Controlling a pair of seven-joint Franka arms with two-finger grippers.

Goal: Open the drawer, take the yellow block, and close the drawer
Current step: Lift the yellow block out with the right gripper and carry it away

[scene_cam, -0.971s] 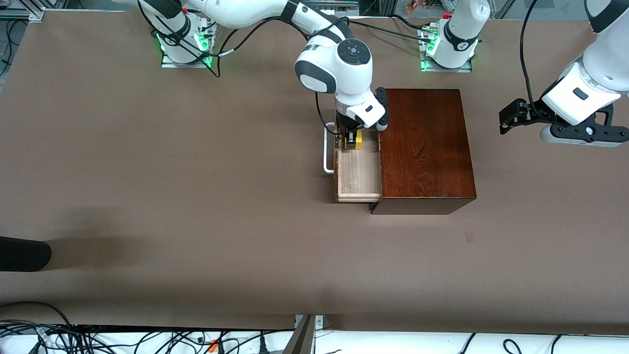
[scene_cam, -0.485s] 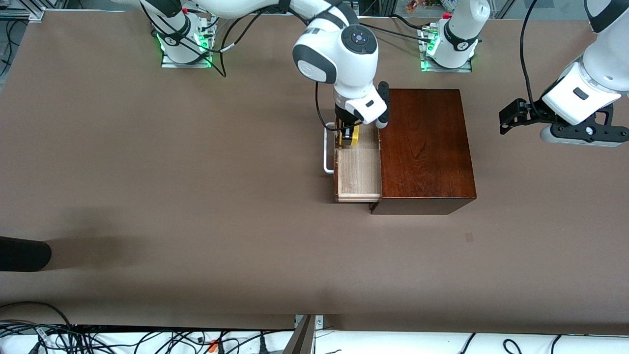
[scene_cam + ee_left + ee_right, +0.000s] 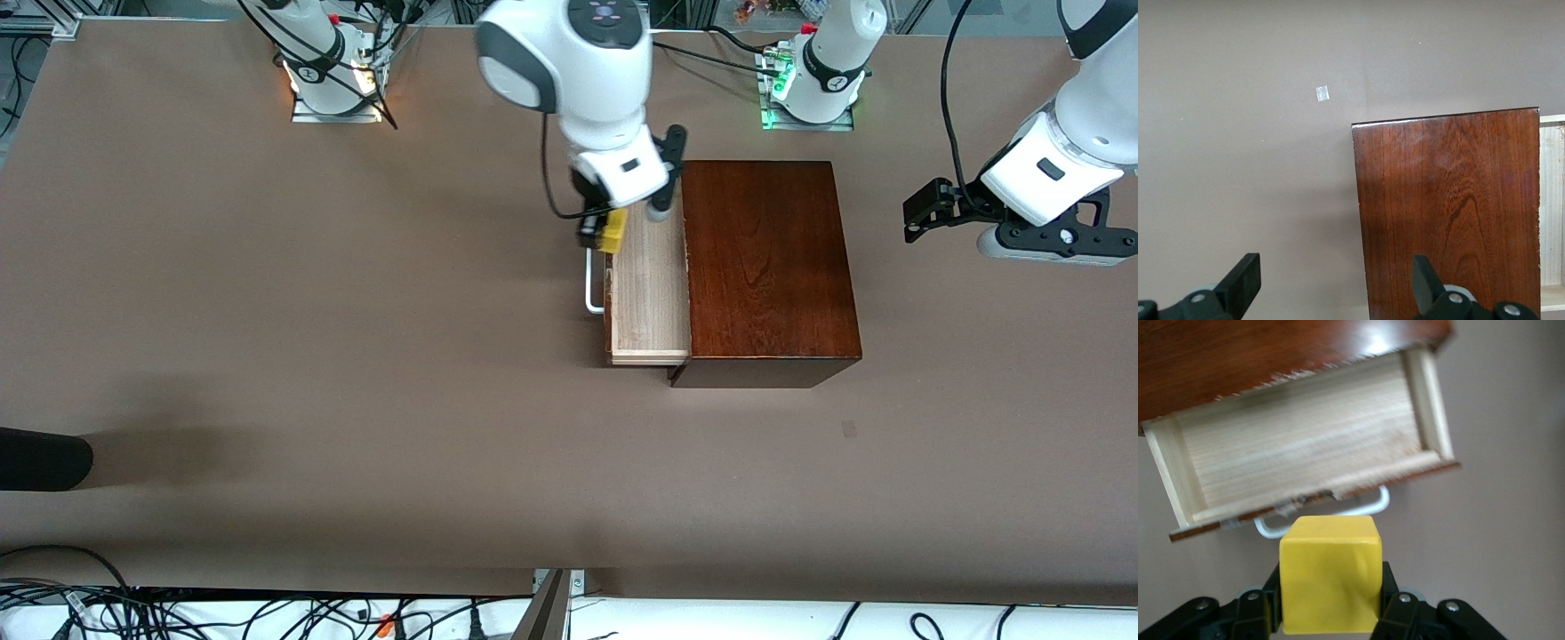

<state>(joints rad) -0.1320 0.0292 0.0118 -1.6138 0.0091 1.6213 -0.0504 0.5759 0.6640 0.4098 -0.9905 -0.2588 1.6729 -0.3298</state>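
block lifted out of drawer, drawer not yet closed

i am holding the yellow block [image 3: 1330,573] clamped between the fingers of my right gripper [image 3: 602,233], up in the air over the handle end of the open drawer [image 3: 649,293]. the block is clear of the tray; in my right wrist view it is hanging above the white handle [image 3: 1358,510] with the pale tray below showing nothing inside.

to do this step well, i am judging that i should carry the block clear of the wooden box [image 3: 766,267], toward the right arm's end of the tabletop [image 3: 356,356], and set it down well apart from the drawer front, so that it is not blocking the push that closes the drawer. the grip looks square on two opposite faces, so a steady carry should hold it.

the block is a plain bright-yellow cube, smooth-faced, with crisp edges, about as wide as my gripper. no marks are showing on the face in view.

my left gripper [image 3: 1331,297] is waiting with its fingers spread wide, holding nothing, over the tabletop beside the box at the left arm's end.
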